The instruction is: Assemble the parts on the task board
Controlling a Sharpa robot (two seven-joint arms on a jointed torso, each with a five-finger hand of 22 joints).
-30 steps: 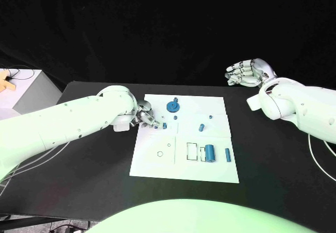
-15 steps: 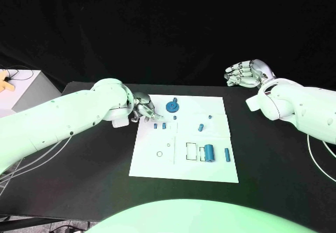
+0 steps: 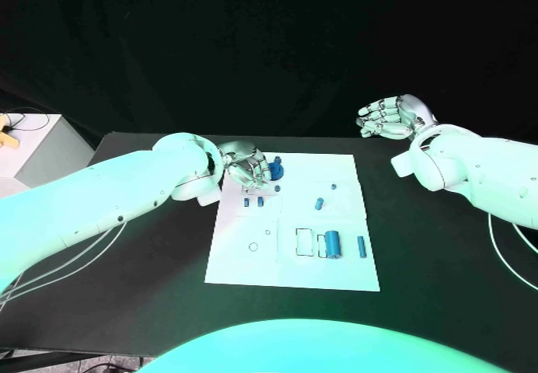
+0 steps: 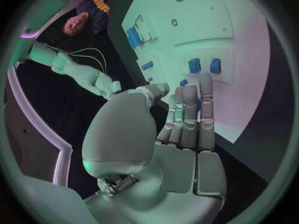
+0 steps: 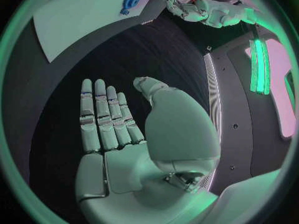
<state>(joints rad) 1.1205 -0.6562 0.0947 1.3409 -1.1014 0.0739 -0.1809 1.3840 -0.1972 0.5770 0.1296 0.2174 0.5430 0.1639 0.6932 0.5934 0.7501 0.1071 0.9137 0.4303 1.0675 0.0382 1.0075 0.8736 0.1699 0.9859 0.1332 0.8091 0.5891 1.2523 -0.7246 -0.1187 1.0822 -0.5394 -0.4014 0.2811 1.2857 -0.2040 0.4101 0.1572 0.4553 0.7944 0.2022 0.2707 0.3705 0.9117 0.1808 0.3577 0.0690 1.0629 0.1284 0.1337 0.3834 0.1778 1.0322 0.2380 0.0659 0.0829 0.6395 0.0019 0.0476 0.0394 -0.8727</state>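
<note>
Your left hand (image 3: 245, 165) hovers with empty, loosely spread fingers over the white rectangular task board (image 3: 294, 264), near the round blue gear part (image 3: 276, 169) at its eleven o'clock, probably lining up a grasp. Your right hand (image 3: 386, 116) waits flat-fingered, empty, at two o'clock.

Head camera looks down on the flat white task board (image 3: 294, 233); both wrist cameras, close behind their palms, share it.

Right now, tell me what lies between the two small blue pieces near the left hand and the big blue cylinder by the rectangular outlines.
In the head view, only bare white task board and printed outlines separate the two small blue pieces from the big blue cylinder; no part lies there.
</note>
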